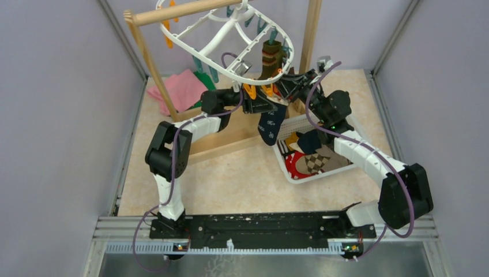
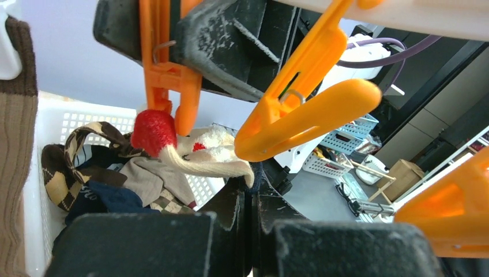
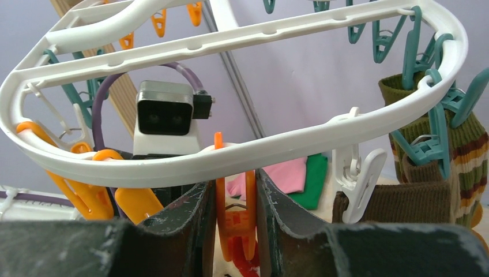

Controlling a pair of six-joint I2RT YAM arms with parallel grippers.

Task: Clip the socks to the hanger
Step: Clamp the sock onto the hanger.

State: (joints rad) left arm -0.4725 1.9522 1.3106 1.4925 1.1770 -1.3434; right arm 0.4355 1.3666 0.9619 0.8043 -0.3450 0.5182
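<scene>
The white oval hanger (image 1: 190, 46) (image 3: 323, 135) hangs from a wooden pole, with teal and orange clips along its rim. An olive-brown striped sock (image 1: 271, 57) (image 3: 461, 144) is clipped at its far side. My right gripper (image 1: 285, 86) (image 3: 235, 202) is shut on an orange clip (image 3: 235, 222) (image 2: 170, 81) under the near rim and squeezes its handles. My left gripper (image 1: 262, 103) (image 2: 252, 190) is shut on the dark navy sock (image 1: 272, 124). It holds the red and white cuff (image 2: 173, 141) at the clip's lower tips, and the sock's foot hangs below.
A white slotted basket (image 1: 346, 167) (image 2: 57, 115) at the right holds several more socks, among them argyle, red and tan. Pink and green cloths (image 1: 179, 89) lie at the back left by the wooden rack post (image 1: 153, 63). A second orange clip (image 2: 305, 115) hangs beside the squeezed one.
</scene>
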